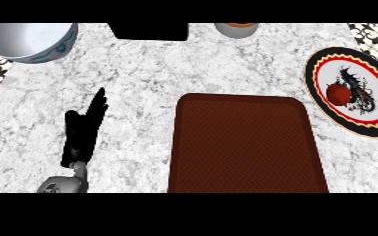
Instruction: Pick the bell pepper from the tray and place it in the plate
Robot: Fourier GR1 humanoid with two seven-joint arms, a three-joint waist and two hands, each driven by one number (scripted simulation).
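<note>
The marble table [148, 70] carries a brown tray [244, 145] at centre, bare, since the bell pepper [338, 93] already lies on the patterned plate [321, 65] at the right, so the placing looks done. The left hand [83, 130] rests on the table left of the tray, fingers straight, holding nothing. The right hand is out of view.
</note>
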